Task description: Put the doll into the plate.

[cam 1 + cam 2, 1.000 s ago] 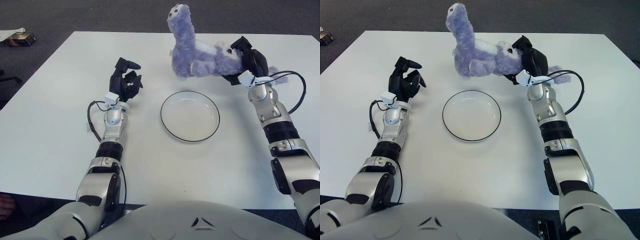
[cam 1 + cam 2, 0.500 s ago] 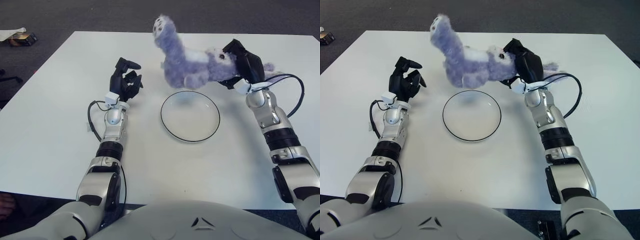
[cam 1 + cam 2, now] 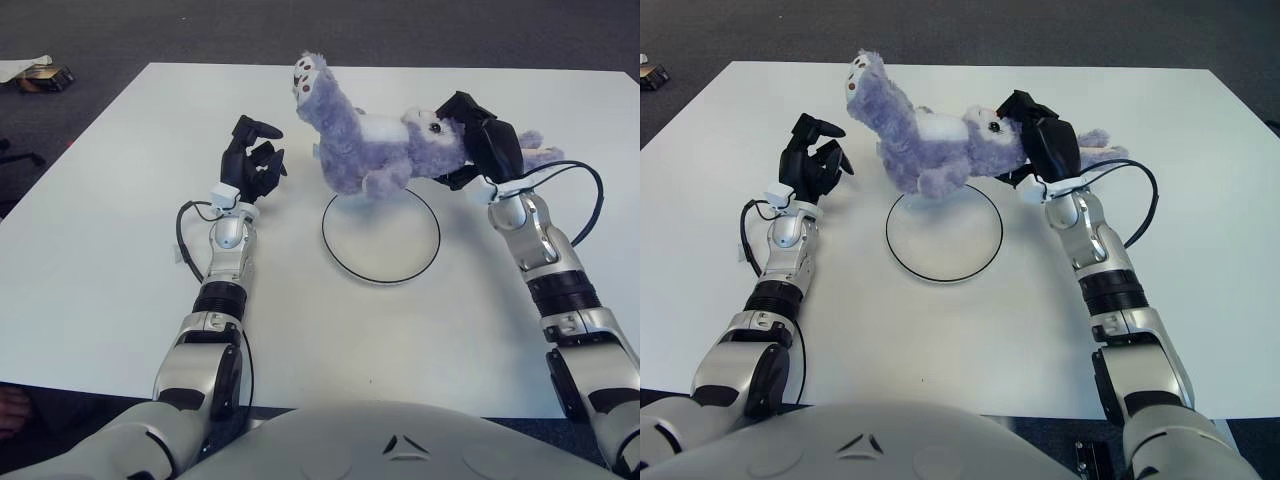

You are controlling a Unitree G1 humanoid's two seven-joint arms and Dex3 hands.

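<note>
A fluffy purple doll [image 3: 370, 140] hangs in the air, lying sideways, with one paw [image 3: 308, 72] raised up and to the left. My right hand [image 3: 482, 145] is shut on its head end and holds it over the far rim of the white plate [image 3: 385, 245]. The doll's body hides the plate's back edge. The plate has a thin black rim and nothing lies in it. My left hand [image 3: 250, 160] shows to the left of the plate, fingers curled, holding nothing.
All of this is on a white table [image 3: 90, 240] over dark carpet. A small object [image 3: 40, 76] lies on the floor beyond the table's far left corner. A black cable [image 3: 585, 190] loops beside my right wrist.
My right hand has carried the doll leftward and toward me, from beyond the plate to over its far rim. The doll has tipped lower. The left hand has stayed put.
</note>
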